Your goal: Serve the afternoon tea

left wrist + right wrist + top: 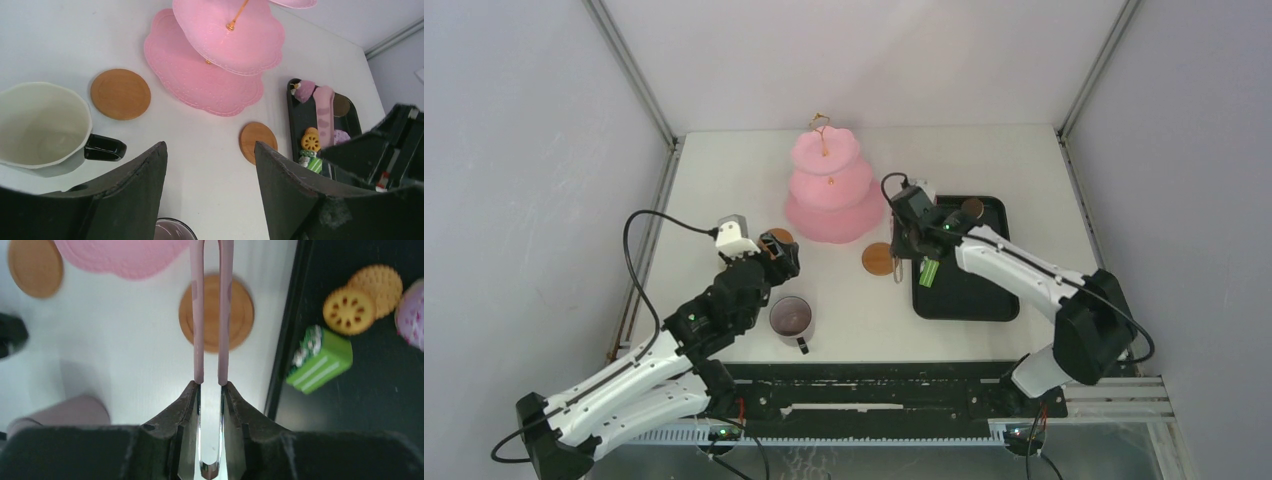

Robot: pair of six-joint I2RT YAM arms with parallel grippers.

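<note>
The pink three-tier cake stand [829, 190] stands at the table's back centre, its tiers bare. One brown coaster [877, 258] lies to its front right. The other coaster [120, 94] lies to its front left. A dark mug [791, 318] sits nearer the arms, and a cream-lined mug [40, 125] with a black handle shows in the left wrist view. My left gripper [210, 150] hangs open near the left coaster. My right gripper [211, 384] is shut on thin tongs [199, 315], which reach over the right coaster [216, 312]. Toy pastries lie on the tray: a green cake [320, 360] and cookies [362, 300].
The black tray [969, 290] lies at the right of the table, next to the right coaster. White walls close the table on three sides. My right arm stretches over the tray's back half.
</note>
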